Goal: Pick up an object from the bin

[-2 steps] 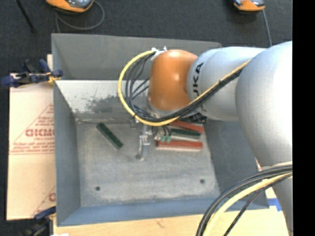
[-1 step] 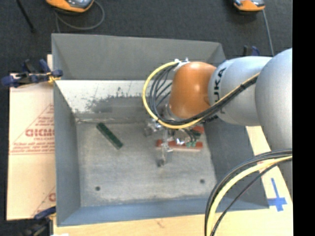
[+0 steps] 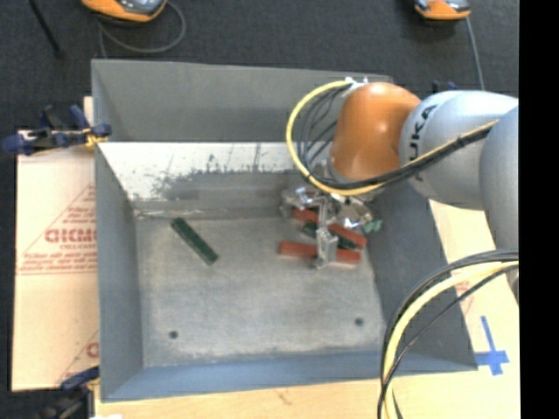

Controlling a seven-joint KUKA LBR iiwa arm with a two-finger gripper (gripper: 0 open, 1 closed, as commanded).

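Red bar (image 3: 295,250) lies in a small heap toward the bin's (image 3: 118,278) right, and my gripper (image 3: 326,244) sits low over it, wrist overhead, so I cannot tell how open it is.

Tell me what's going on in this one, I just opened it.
The KUKA arm reaches into the grey bin from the right. Its hand is down low at the right side of the bin floor, in a small cluster of red bars. Whether it has gripped one cannot be told from this view. A dark green bar lies alone on the floor to the left, well away from the hand.
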